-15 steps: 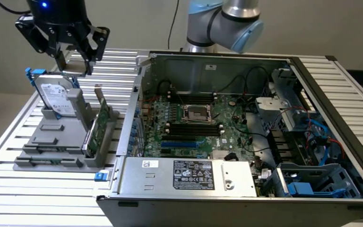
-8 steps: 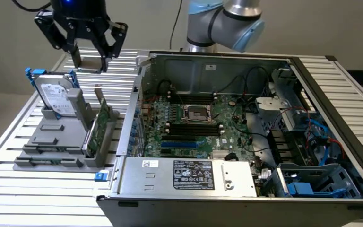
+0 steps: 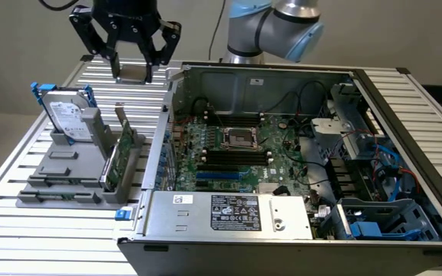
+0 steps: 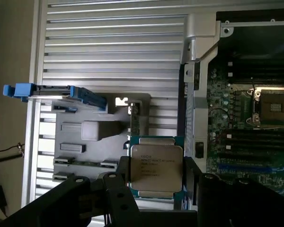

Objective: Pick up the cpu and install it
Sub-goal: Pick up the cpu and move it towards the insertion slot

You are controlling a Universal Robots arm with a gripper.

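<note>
My gripper [image 3: 133, 64] hangs high over the slatted table, off the exterior view's left of the open computer case, and it is shut on the cpu [image 3: 134, 73]. In the wrist view the cpu [image 4: 155, 166] is a flat silver square with a thin green rim, lying level between the black fingers [image 4: 119, 172] of the gripper [image 4: 155, 171]. The socket [image 3: 240, 138], a metal frame with a dark centre, sits open on the motherboard inside the case. The socket [image 4: 273, 107] lies well apart from the held chip.
A hard drive [image 3: 67, 117] with a blue bracket stands upright in a grey fixture [image 3: 71, 172] on the table, below the gripper. A card [image 3: 121, 150] stands in the same fixture. The case wall [image 3: 167, 115] rises between the gripper and the motherboard. Cables and a drive cage [image 3: 374, 155] crowd the case's far side.
</note>
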